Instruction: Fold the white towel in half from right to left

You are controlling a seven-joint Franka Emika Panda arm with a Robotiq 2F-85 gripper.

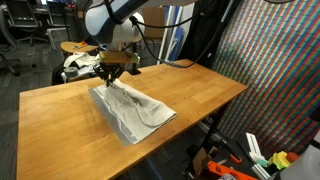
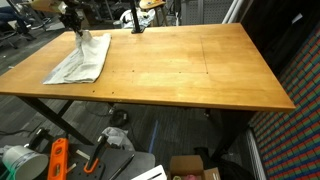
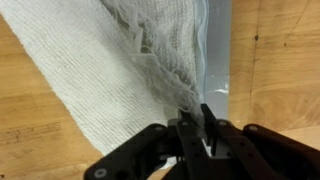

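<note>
Soft, even room light lies on the honey-coloured wooden table (image 1: 200,95); shadows are faint. Both exterior views are grainy. My wrist view renders the white woven cloth towel (image 3: 100,70) sharp, my black metal gripper (image 3: 195,125) blurred.

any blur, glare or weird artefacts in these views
wrist view: white towel weave reads clear, the jaws pinching it look dark and soft; in an exterior view the table carries a pale sheen; in an exterior view the patterned wall shows coloured moiré.

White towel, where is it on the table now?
In an exterior view the white towel lies at the table's picture-left end, a corner pinched by the gripper.
</note>
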